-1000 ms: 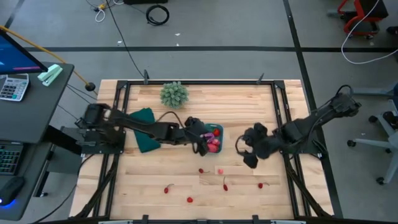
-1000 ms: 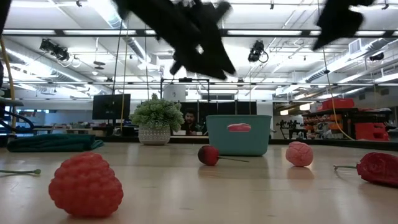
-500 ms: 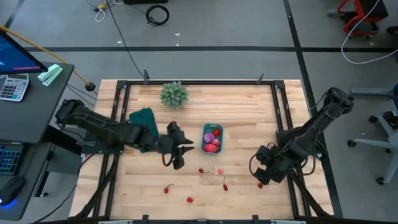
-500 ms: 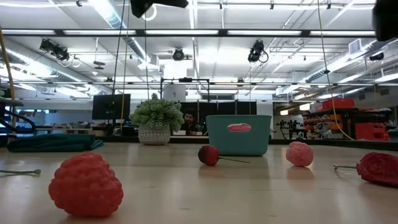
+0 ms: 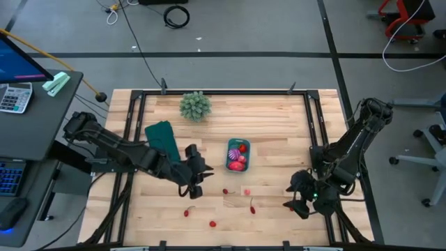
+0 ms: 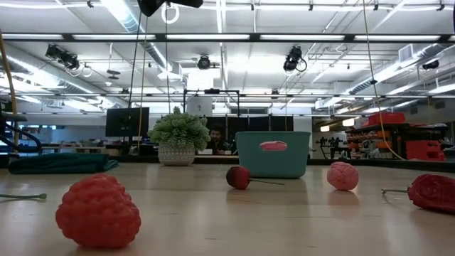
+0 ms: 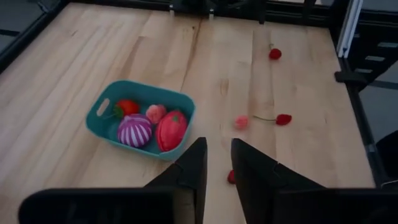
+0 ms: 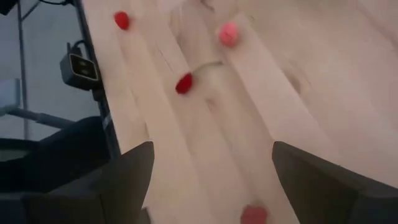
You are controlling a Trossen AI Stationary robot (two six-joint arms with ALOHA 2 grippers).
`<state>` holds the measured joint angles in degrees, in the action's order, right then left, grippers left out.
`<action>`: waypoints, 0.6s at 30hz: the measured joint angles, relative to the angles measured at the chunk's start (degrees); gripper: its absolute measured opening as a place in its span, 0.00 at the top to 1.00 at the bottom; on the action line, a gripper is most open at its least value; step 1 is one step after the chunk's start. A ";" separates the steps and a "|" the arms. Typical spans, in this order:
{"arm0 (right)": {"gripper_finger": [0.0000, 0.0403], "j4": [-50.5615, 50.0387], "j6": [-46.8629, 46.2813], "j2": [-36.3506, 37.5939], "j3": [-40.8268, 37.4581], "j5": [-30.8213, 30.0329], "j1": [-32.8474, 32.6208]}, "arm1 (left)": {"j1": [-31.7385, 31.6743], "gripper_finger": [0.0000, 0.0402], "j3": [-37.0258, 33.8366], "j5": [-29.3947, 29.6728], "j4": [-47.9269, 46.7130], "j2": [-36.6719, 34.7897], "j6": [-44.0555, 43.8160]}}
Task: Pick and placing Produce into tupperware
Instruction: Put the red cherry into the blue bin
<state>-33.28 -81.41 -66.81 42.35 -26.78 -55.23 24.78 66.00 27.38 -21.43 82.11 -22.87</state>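
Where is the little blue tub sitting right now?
Seen from above, the teal tub sits near the table's middle, right of the left claw, with loose red fruit pieces scattered nearer the front edge.
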 joint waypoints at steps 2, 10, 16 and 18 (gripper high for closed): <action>0.16 0.50 2.13 0.00 0.00 -1.52 -0.05 | -0.22 0.81 0.00 0.02 0.06 0.00 1.77; 0.16 1.44 2.54 0.00 0.02 -5.16 2.89 | -0.82 0.81 0.00 1.13 0.23 0.00 4.72; 0.16 2.45 0.59 -0.02 0.04 -11.62 6.29 | -2.25 0.82 0.00 1.56 0.18 0.00 6.71; 0.16 2.25 1.04 -0.02 0.04 -8.29 7.00 | -2.74 0.83 0.00 1.55 0.12 0.00 7.95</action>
<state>-31.03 -80.37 -66.83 42.39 -35.07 -48.23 22.04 66.00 28.93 -21.31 82.11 -14.92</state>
